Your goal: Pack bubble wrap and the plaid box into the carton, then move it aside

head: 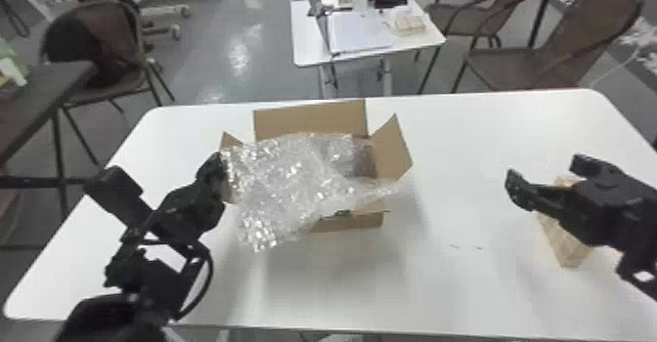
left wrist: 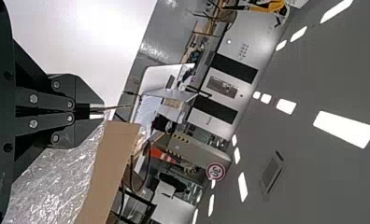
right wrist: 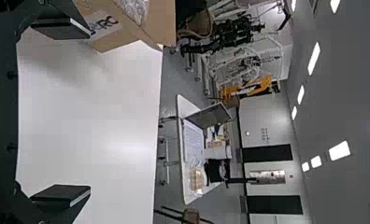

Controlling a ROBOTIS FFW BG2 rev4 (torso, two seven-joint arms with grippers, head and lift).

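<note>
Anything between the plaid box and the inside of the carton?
Yes: bubble wrap, its edge in the left gripper, covers much of the carton's opening. Nothing visible stands between the plaid box and the carton's outside on the table.

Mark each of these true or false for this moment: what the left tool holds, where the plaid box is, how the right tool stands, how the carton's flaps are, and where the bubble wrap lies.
1. The left tool grips the bubble wrap. True.
2. The plaid box is on the table, outside the carton. True.
3. The right tool is clamped shut. False: its fingers are spread wide.
4. The carton's flaps are all closed. False: flaps stand open.
5. The bubble wrap is wholly inside the carton. False: part spills over the near side.
</note>
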